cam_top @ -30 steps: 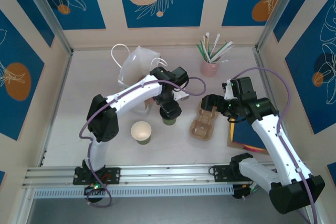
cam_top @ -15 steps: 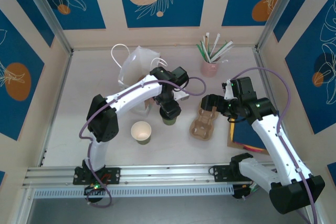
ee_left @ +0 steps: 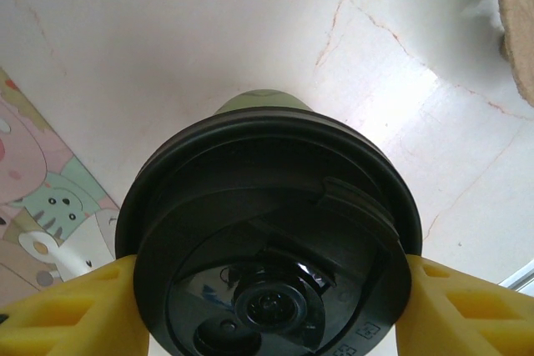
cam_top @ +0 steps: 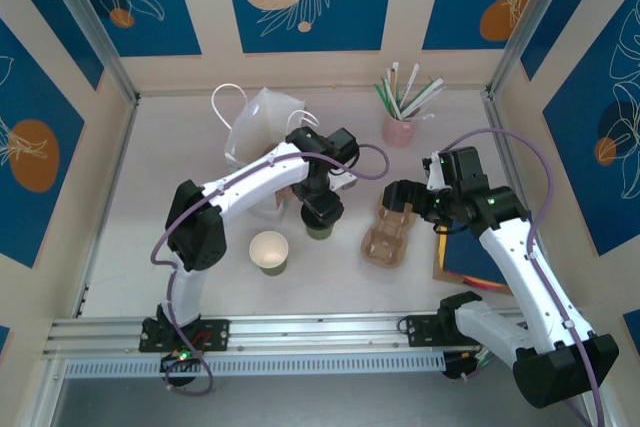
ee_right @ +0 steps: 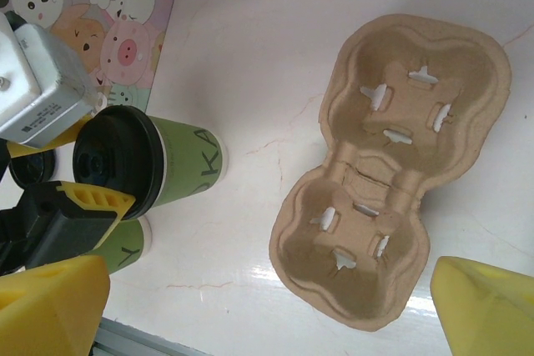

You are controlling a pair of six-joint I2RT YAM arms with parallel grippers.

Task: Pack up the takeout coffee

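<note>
Fingertips (ee_left: 67, 310) of the left gripper (cam_top: 322, 209), yellow and blocky, are pressed against opposite sides of the round black plastic lid (ee_left: 267, 231) worn by the takeout coffee (cam_top: 321, 231), a small dark-green paper cup. The jaws are thus pinched on the lid's rim, and the cup is gripped from above. The cup is stood upright on the white marbled table (cam_top: 150, 197), about mid-table. In the right wrist view its green wall (ee_right: 183, 168) is seen bare below the lid.

A second green paper cup with a white inside and no lid (cam_top: 269, 251) is placed to the near left, apart from the coffee. A brown moulded-pulp carrier with two wells (cam_top: 388, 232) is laid flat to the right, also apart, and both wells (ee_right: 392, 164) are seen unfilled. A flat surface printed with cartoon animals (ee_right: 92, 14) is seen just beside the coffee. A white translucent bag with loop handles (cam_top: 262, 122) is set at the far left, and a pink pot of straws (cam_top: 398, 130) at the far right.

The right gripper (cam_top: 400, 197) is held above the carrier's right edge, its jaws spread wide with nothing between them.
</note>
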